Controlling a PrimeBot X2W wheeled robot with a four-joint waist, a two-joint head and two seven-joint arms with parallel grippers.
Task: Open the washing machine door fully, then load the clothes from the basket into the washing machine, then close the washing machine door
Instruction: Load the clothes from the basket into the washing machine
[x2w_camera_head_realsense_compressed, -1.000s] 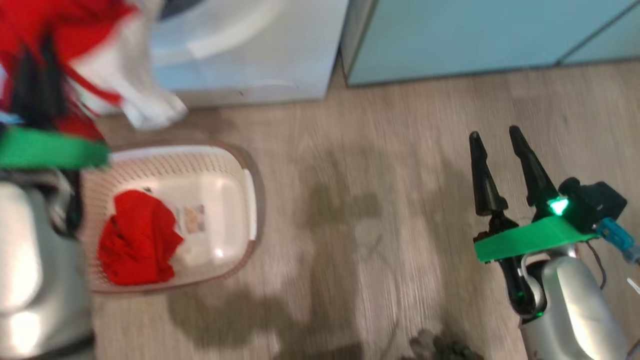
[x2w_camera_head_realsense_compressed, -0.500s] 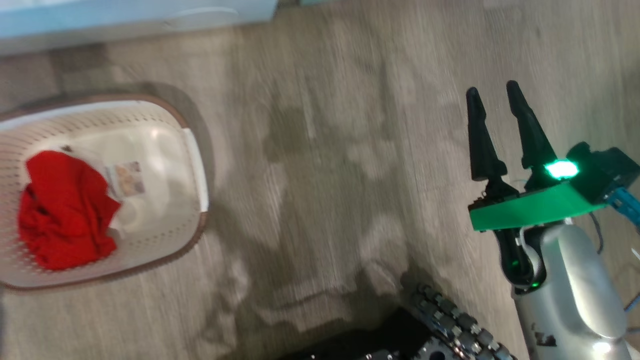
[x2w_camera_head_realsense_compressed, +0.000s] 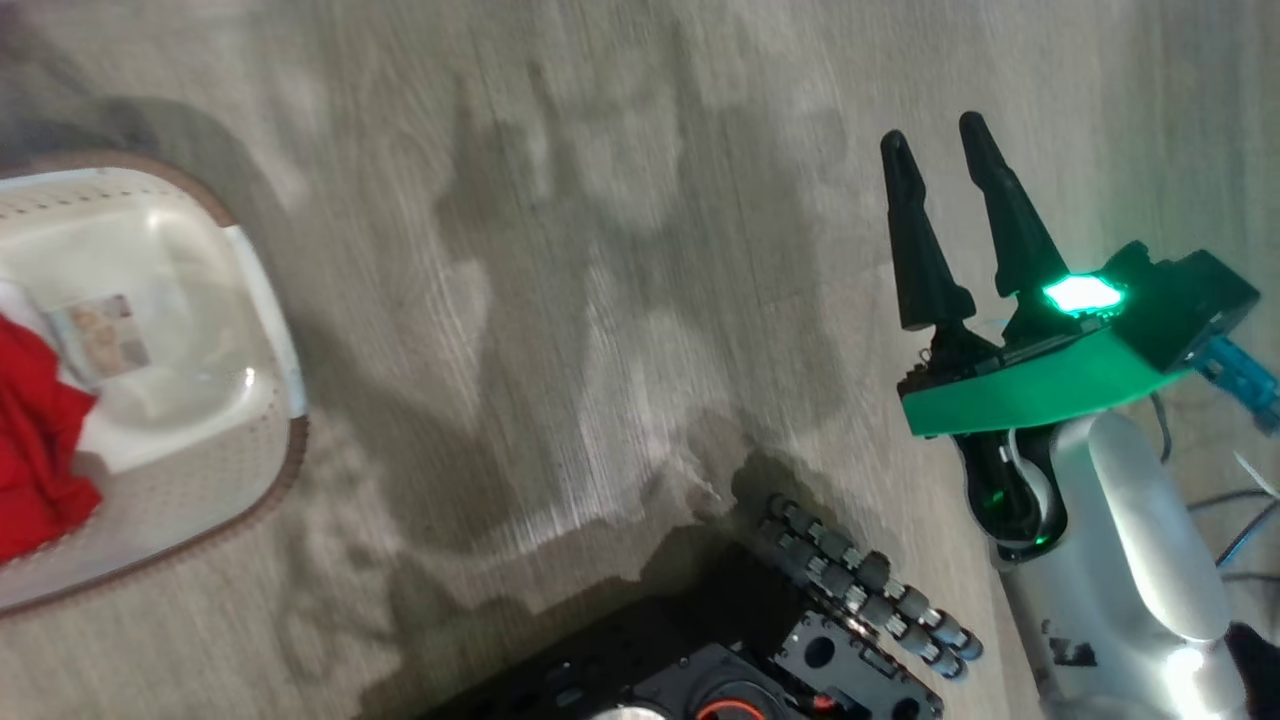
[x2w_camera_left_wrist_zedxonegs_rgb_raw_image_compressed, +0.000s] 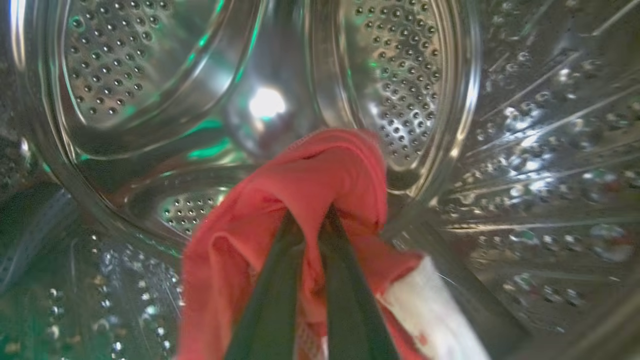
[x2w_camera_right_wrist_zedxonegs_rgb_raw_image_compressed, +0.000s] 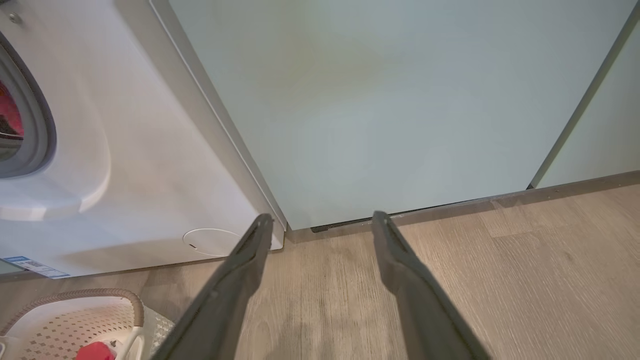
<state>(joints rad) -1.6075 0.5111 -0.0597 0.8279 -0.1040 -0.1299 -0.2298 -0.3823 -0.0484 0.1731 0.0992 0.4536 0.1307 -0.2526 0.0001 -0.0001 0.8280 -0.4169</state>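
In the left wrist view, my left gripper (x2w_camera_left_wrist_zedxonegs_rgb_raw_image_compressed: 311, 215) is shut on a red garment with a white part (x2w_camera_left_wrist_zedxonegs_rgb_raw_image_compressed: 320, 170), held inside the steel drum (x2w_camera_left_wrist_zedxonegs_rgb_raw_image_compressed: 400, 75) of the washing machine (x2w_camera_right_wrist_zedxonegs_rgb_raw_image_compressed: 150, 150). The cream basket (x2w_camera_head_realsense_compressed: 285, 430) sits on the floor at the head view's left edge, with red clothes (x2w_camera_head_realsense_compressed: 30, 440) lying in it. My right gripper (x2w_camera_head_realsense_compressed: 930, 130) hovers open over bare floor, well to the right of the basket, with nothing between its fingers. Its own view shows the basket (x2w_camera_right_wrist_zedxonegs_rgb_raw_image_compressed: 75, 315) at lower left. The washing machine door is out of view.
Pale teal cabinets (x2w_camera_right_wrist_zedxonegs_rgb_raw_image_compressed: 400, 100) stand right of the machine, ahead of my right gripper (x2w_camera_right_wrist_zedxonegs_rgb_raw_image_compressed: 322, 218). A grey gasket (x2w_camera_right_wrist_zedxonegs_rgb_raw_image_compressed: 35, 125) rings the drum opening, with red fabric showing inside. My dark wheeled base (x2w_camera_head_realsense_compressed: 760, 650) is at the head view's bottom. Wood floor lies between the basket and the right arm.
The head camera has swung, so the basket slid to the picture's left edge and the machine left it. The left gripper with its red-and-white garment has left the head view. The right gripper stays open.
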